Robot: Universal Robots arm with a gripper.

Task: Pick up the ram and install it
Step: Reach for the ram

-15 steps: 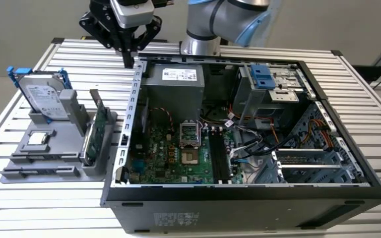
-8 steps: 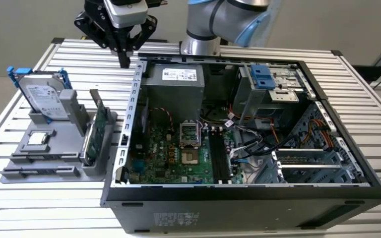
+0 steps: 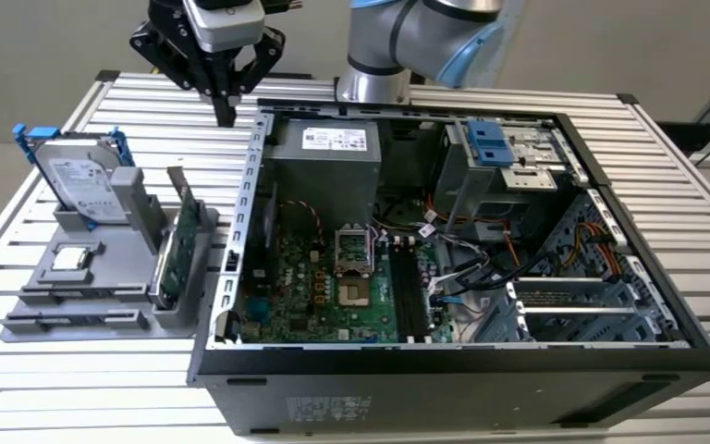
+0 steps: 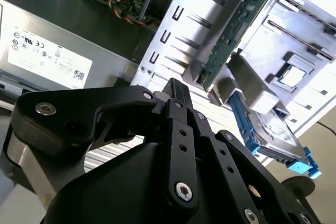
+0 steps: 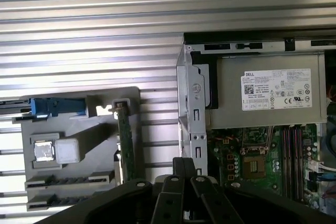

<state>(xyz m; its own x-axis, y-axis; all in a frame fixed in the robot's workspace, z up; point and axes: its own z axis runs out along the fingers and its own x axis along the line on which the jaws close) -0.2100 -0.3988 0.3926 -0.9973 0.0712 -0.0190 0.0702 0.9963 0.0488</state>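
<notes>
Claw (image 3: 225,117), pinched closed, nothing held, pictured above worktop (image 3: 145,102) far edge; ram (image 3: 173,259) could be knocked over if met unopened.

Black gripper (image 3: 223,111) in the exterior view, angular links (image 3: 164,46) fanning out from a silver-grey block (image 3: 223,23) and narrowing to slim fingers (image 3: 225,104). Close up in the second wrist view it's all matte black plates, dotted with round silver screws (image 4: 183,191) and dark pivot holes. Behind it, the arm (image 3: 373,46): a fat silver tube with a light-blue joint cap (image 3: 472,46).
</notes>
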